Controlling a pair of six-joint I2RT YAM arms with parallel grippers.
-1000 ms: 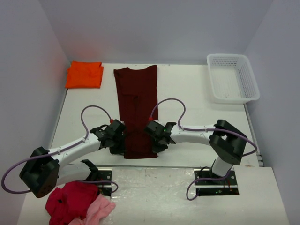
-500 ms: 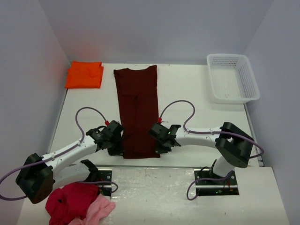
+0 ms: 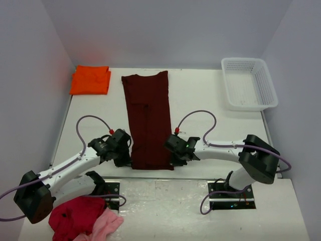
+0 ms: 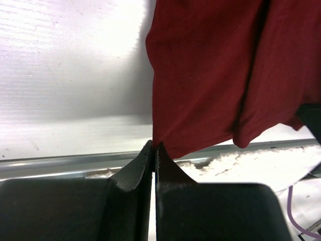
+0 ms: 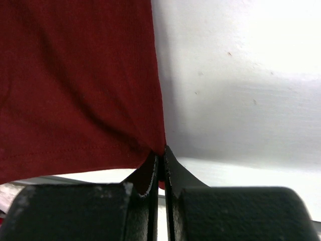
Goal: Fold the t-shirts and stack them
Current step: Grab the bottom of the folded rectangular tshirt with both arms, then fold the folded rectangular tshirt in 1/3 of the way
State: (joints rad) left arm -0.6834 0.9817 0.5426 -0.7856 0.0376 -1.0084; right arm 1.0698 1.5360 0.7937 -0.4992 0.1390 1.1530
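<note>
— What about the basket?
— The white mesh basket (image 3: 249,106) stands at the table's far right corner, its mesh floor in plain view.
— And the arms?
— Both reach low along the near edge, angled inward. The left gripper (image 4: 154,149) is pinched tight on the near left corner of the maroon t-shirt (image 3: 148,115). The right gripper (image 5: 161,152) is clamped on its near right corner.
— Where does that shirt lie?
— As a long folded strip down the middle of the white table (image 3: 200,100), hem at the near edge. The orange t-shirt (image 3: 90,79) sits folded in the far left corner. A red garment (image 3: 75,216) and a pink garment (image 3: 108,224) are heaped by the left arm's base. Pale walls close three sides.
</note>
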